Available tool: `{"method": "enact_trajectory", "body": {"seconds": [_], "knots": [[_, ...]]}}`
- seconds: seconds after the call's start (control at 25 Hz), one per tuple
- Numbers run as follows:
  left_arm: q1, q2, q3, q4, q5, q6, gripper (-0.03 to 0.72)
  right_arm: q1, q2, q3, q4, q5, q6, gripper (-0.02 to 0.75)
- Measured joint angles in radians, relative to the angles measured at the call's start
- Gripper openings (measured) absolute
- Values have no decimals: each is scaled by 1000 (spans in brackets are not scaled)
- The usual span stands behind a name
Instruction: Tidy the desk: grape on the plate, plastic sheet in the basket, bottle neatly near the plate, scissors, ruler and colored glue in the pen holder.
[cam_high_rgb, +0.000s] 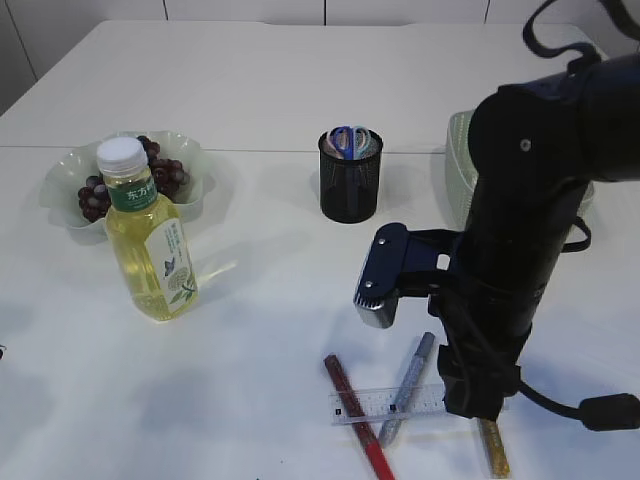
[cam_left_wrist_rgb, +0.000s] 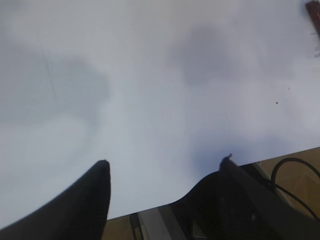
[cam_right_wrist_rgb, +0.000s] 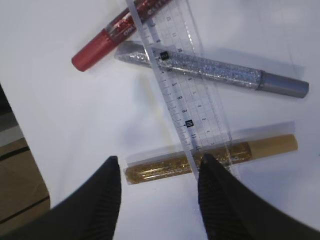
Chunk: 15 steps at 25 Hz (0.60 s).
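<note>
three glitter glue sticks (cam_right_wrist_rgb: 210, 69) under clear ruler (cam_right_wrist_rgb: 182, 90)

A white table (cam_high_rgb: 280, 90) under bright light, seen from three sides.
A thin seam (cam_high_rgb: 30, 147) crosses the tabletop towards its far side, and pale panels (cam_high_rgb: 240, 10) divided by dark joints stand behind its back edge. Soft grey shadows lie on the surface, with two small dark specks (cam_left_wrist_rgb: 276, 103) near one edge. Past the near edge, a brown floor (cam_right_wrist_rgb: 20, 200) shows below.

The right arm (cam_high_rgb: 520, 250) hides the gold glue stick's (cam_high_rgb: 493, 447) upper part
</note>
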<state>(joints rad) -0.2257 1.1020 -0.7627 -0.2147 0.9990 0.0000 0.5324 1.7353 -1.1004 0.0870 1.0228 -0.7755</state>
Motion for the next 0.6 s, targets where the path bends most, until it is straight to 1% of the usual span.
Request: {"method": "enact_trajectory", "body": {"seconds": [0.08,0.24,0.6], "knots": [[0,0,0,0,0,0,489,0,20,5,-13,-27,-20,415],[0,0,0,0,-2,0,489,0,28,7,-16,-82,-73,424],[0,0,0,0,-3,5,489,0,90,7,-9,-95,-116,474]]}}
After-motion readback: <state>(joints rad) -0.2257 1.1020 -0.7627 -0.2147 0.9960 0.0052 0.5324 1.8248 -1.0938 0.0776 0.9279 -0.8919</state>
